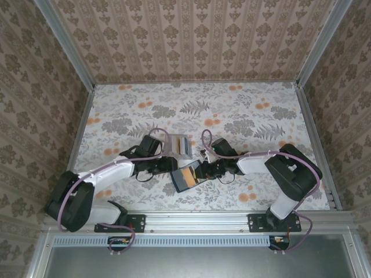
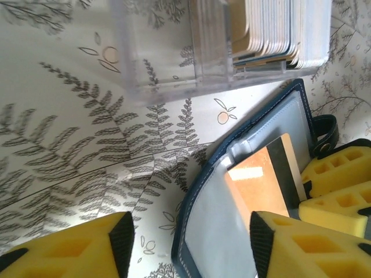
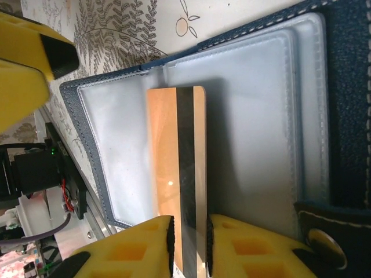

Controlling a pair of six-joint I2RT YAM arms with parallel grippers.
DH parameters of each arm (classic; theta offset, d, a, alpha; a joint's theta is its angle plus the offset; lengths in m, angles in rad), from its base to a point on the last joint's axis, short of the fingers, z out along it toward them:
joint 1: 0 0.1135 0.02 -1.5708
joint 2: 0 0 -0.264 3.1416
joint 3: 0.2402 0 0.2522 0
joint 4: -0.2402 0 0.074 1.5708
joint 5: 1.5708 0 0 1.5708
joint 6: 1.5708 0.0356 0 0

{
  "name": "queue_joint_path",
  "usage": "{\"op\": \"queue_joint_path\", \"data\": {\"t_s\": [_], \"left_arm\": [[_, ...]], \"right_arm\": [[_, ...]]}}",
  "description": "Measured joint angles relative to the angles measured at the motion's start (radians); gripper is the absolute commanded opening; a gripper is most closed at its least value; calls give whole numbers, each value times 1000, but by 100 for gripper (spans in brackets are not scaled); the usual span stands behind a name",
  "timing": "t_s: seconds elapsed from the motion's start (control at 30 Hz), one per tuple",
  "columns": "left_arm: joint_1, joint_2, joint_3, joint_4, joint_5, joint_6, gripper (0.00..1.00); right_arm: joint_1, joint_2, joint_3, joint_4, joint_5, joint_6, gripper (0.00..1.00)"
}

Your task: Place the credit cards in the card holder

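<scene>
Status: the dark navy-blue folding leather card holder (image 1: 178,184) is lying open and flat, clear sleeves up. One orange-tan plastic card (image 3: 174,162) with a black stripe lies lengthwise over the holder's middle sleeve. The shadow beside it suggests it isn't seated, and we can't tell whether its far end is inside a pocket. Our right gripper (image 3: 190,227) sits at the holder's clasp-strap side, jaws narrow, with the card's near end in the gap. We can't tell if the card is pinched or loose. Our left gripper (image 2: 191,237) is spread wide over the holder's other side, holding nothing. Just beyond the holder stands the clear slotted acrylic rack (image 2: 174,63), a pack of pale cards (image 2: 284,29) upright in it. Our read: card one in progress, the rest to go.
</scene>
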Motion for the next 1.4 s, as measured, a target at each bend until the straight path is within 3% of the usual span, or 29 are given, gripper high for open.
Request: {"op": "queue_joint_path", "data": {"t_s": [0.17, 0.23, 0.4, 0.57, 0.77, 1.2, 1.4], "left_arm": [[11, -27, -54, -17, 22, -28, 27], [6, -27, -79, -25, 37, -35, 24], [-48, -12, -100, 1, 72, -67, 14], [-55, 54, -100, 55, 90, -84, 0], [-54, 67, -93, 59, 79, -78, 0], [-25, 98, -70, 60, 76, -59, 0], [-21, 100, -70, 62, 82, -59, 0]], "right_arm": [[9, -5, 11, -27, 14, -5, 31], [10, -5, 16, -34, 16, -8, 32], [13, -5, 19, -50, 25, -14, 16], [23, -4, 39, -68, 28, -24, 8], [53, 9, 79, -87, 21, -32, 8], [108, 63, 145, -185, 25, -56, 35], [105, 8, 153, -287, 83, -82, 36]]}}
